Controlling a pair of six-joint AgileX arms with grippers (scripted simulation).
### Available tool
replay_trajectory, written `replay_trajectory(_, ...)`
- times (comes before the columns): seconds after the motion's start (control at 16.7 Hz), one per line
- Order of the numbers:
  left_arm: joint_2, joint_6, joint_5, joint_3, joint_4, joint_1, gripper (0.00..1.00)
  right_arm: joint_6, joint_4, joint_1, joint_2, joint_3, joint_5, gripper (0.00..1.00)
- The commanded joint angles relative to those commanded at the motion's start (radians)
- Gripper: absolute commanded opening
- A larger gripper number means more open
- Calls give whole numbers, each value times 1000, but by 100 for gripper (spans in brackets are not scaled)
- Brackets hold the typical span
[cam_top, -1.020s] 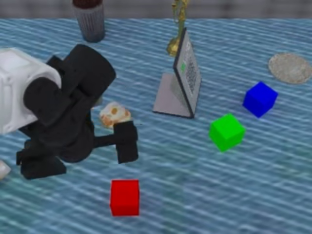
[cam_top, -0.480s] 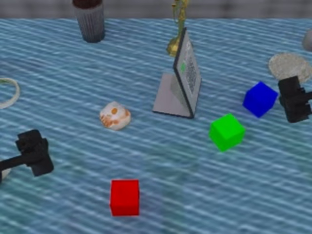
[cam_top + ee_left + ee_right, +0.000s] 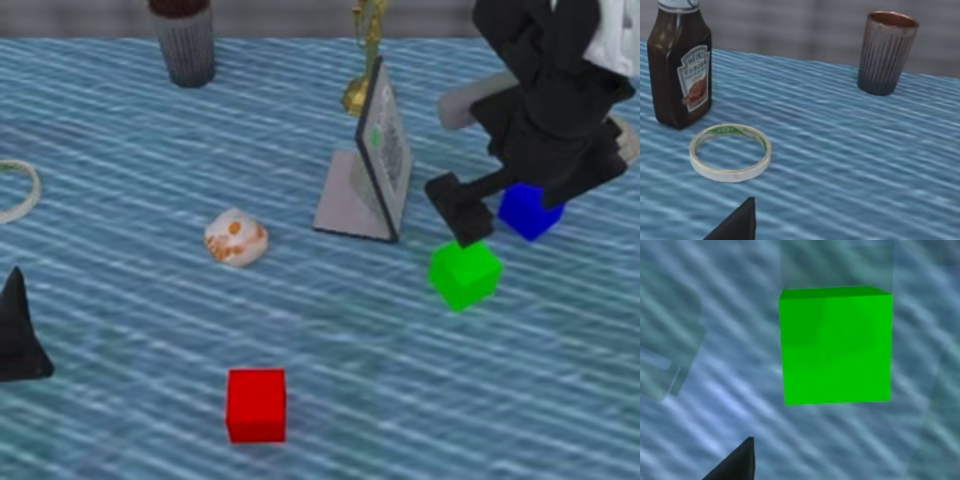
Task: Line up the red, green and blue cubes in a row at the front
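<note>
– Jaws first: on our right gripper (image 3: 462,212) we cannot tell how they stand, since the right wrist view shows only one dark tip at its edge. What do we have under it?

– We have the green cube (image 3: 465,272) filling the right wrist view, flat on the blue table (image 3: 330,330). From above, our gripper hangs at that cube's back edge rather than over its middle.

– So that's the first worry. If we drop from here off-centre, we judge a tip could land on the top face or shove the cube instead of straddling it.

– And look at the blue cube (image 3: 528,212), just behind and to the right, half hidden under our right arm. Any sideways correction could knock it.

– The open laptop (image 3: 375,160) stands near on the other side, too. A wide swing that way risks clipping its screen.

– Where does the green one need to go?

– Forward, we reckon, towards the red cube (image 3: 256,404), which already sits at the front, left of centre. If we set down too close, we bump red out of line.

– The green cube also sits turned a little against the table's edge, so a grip not squared to its faces could twist it.

– Our left gripper (image 3: 20,335) is parked at the left edge, jaws unreadable as well, clear of all this.
</note>
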State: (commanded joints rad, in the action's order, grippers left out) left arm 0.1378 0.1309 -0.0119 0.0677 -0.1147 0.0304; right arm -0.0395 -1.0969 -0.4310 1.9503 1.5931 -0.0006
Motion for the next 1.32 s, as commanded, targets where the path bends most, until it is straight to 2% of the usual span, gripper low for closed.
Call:
replay_trajectory(0.3,-134,-125,11,-65,110,-49,100,-4,-99,-42,181,166,3,100)
replay_trajectory(0.66,-138,-131,12,-68,115,-50,100,-5,-97,-40,186,167,3,100)
replay_trajectory(1.08,-138,-131,12,-68,115,-50,100,-3,136,-45,257,12,4,100)
replay_trajectory(1.32,-138,-131,12,-68,115,-50,100,-2,173,-46,273,-17,4,100)
